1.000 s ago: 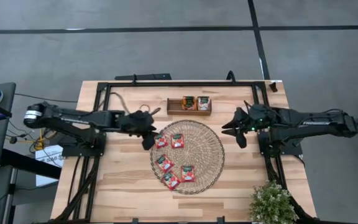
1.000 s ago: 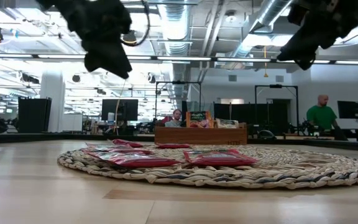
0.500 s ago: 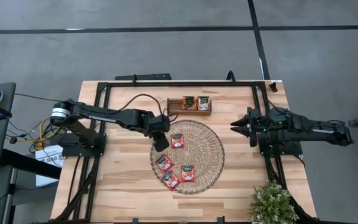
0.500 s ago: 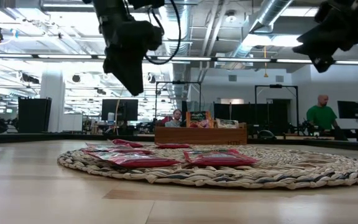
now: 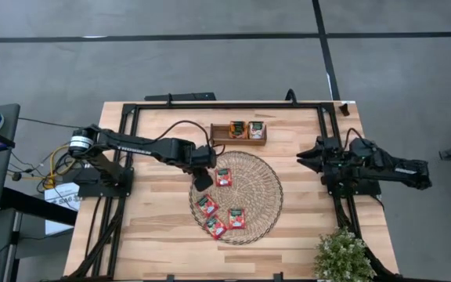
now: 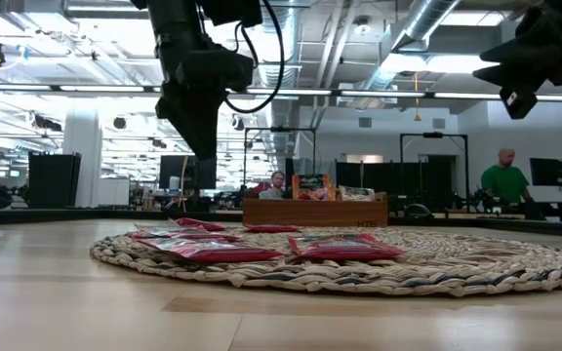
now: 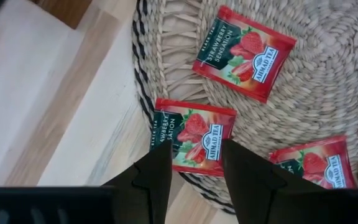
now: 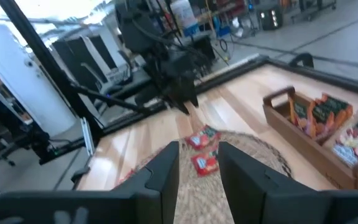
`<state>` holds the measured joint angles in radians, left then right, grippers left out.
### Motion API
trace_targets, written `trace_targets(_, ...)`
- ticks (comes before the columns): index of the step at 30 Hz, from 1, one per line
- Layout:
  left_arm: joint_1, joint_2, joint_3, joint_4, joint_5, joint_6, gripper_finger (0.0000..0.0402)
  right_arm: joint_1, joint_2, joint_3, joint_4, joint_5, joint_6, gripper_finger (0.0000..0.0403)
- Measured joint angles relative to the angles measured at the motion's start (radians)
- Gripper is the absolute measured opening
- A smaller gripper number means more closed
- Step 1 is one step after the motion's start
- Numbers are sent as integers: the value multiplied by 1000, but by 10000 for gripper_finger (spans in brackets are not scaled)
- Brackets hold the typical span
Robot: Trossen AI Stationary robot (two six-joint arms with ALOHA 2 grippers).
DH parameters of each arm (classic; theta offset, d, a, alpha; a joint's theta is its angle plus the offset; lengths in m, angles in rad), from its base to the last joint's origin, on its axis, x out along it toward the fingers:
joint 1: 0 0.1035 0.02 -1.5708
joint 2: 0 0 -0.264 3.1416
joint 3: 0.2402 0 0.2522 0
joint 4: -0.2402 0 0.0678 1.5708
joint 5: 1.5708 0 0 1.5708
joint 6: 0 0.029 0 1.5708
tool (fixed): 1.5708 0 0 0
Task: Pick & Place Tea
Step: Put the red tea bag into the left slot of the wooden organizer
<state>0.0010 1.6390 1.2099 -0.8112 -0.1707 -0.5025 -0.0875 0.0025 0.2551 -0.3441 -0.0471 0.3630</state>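
Note:
Several red tea sachets lie flat on the round woven mat (image 5: 236,196): one (image 5: 224,177) near its left side and three (image 5: 215,228) at its near side. My left gripper (image 5: 202,178) hangs open over the mat's left edge, well above it (image 6: 203,154). In the left wrist view its fingers (image 7: 196,155) stand on either side of a red sachet (image 7: 194,134), which the gripper hides in the high view. My right gripper (image 5: 304,159) waits open (image 8: 197,155) at the table's right side.
A brown wooden tray (image 5: 218,133) stands beyond the mat at the table's far side, with sachets (image 5: 247,130) upright in its middle and right compartments. A potted plant (image 5: 341,257) stands at the near right corner. People show in the room behind (image 6: 503,180).
My left gripper has gone toward the table's right edge, from beside the mat to over its left edge, and then down toward the sachet there. My right gripper has drawn back toward the table's right edge.

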Motion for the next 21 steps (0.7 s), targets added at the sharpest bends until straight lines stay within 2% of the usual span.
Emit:
trace_targets(5, 0, 0, 0, -3, 20, -4, 131, 0, 9, 0, -1, -2, 3, 103)
trace_targets(11, 0, 0, 0, -3, -6, -5, 145, 0, 0, 0, 2, -3, 1, 103)
trace_targets(15, 0, 0, 0, -3, 9, 3, 185, 0, 0, 0, 2, -3, -4, 103)
trace_targets(21, 0, -1, 0, -2, 20, 20, 277, 0, 0, 0, 2, -3, -5, 103)
